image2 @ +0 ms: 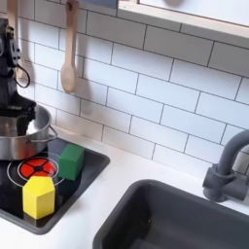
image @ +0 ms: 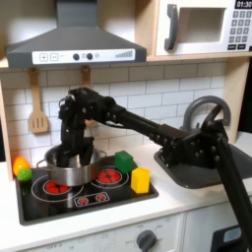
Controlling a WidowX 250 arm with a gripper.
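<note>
The arm reaches from the sink side across the toy stove [image: 98, 209], and its claw [image: 70, 156] hangs directly over the steel pot [image: 69, 172], reaching down through the pot's mouth. In the first exterior view the fingers reach down inside the pot near its middle, clear of the rim, and the claw is spread; the dark fingers merge with the pot's shadow. In the second exterior view the same pot [image2: 21, 134] sits at the picture's left edge with the arm just above it.

The pot stands behind and between the two burners. At the pot's 3 o'clock in the first exterior view sits a green block [image: 124, 160], close but apart from it. At about 4 o'clock stands a yellow block [image: 141, 179], clear of the pot. At 9 o'clock, on the stove's left edge, lie a green and orange toy [image: 21, 167]. A wooden spatula [image: 37, 103] hangs on the tiles above.

Judgement on handling: the pot is smooth and round, so a grip is best taken square across the rim wall, one finger inside and one outside. Any lift ought to go straight up, since a sideways drag towards 3 o'clock would likely strike the green block.
</note>
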